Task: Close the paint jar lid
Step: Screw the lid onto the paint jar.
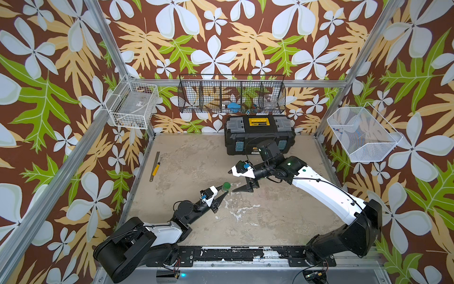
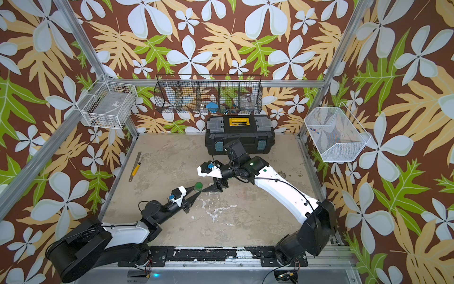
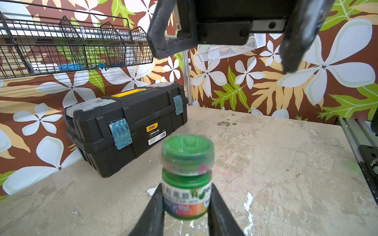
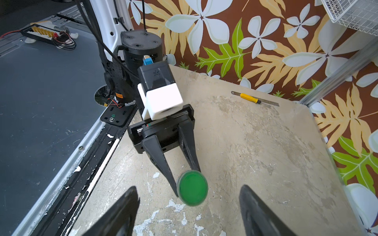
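Note:
The paint jar is a small green pot with a colourful label. It is held up off the table in both top views. My left gripper is shut on its lower body, one finger on each side. The lid, a round green cap, sits level on the jar's mouth and shows from above in the right wrist view. How tightly it sits I cannot tell. My right gripper hangs open above the lid, its fingers spread wide and touching nothing.
A black toolbox stands at the back of the table. A steel ruler with a yellow-handled tool lies at the left edge. A black wire basket and two white ones hang on the walls.

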Robot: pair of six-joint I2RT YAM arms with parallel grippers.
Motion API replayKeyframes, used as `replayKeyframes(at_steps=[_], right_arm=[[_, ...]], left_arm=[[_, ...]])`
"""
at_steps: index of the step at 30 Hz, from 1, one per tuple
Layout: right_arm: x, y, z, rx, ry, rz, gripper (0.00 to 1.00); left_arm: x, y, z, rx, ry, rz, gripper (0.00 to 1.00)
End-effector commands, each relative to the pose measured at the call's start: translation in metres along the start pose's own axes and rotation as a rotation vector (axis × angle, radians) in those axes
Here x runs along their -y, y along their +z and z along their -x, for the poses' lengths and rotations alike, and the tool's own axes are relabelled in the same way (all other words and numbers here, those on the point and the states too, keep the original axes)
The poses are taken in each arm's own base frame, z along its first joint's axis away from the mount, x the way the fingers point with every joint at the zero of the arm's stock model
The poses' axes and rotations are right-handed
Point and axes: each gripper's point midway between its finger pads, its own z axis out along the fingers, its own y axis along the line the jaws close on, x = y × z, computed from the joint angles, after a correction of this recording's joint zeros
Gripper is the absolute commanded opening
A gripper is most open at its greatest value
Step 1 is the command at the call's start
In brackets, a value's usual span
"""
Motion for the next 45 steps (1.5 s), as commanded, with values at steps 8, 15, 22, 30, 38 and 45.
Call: replayKeyframes(at_steps=[8,15,22,30,38,45], right_arm=[[-0.009,0.016,-0.012,0.034,-0.034,0.107,0.78],[-0.002,0.025,-0.021,0.008,0.004,0.104,0.76],[0.0,0.035,-0.028,-0.032,0.014,0.098,0.7],[0.003,0.038,-0.032,-0.049,0.029,0.091,0.6],[0.006,0.04,-0.036,-0.062,0.043,0.082,0.53],[0.007,0.042,-0.036,-0.061,0.063,0.081,0.38]], left_arm=[[0.0,0.001,0.01,0.037,0.011,-0.001,0.22],[-0.001,0.001,0.009,0.037,0.013,0.001,0.22],[-0.001,0.001,0.01,0.038,0.013,0.003,0.22],[-0.001,0.0,0.01,0.039,0.013,0.005,0.22],[-0.002,0.0,0.01,0.038,0.013,0.007,0.22],[-0.002,0.0,0.01,0.037,0.013,0.009,0.22]])
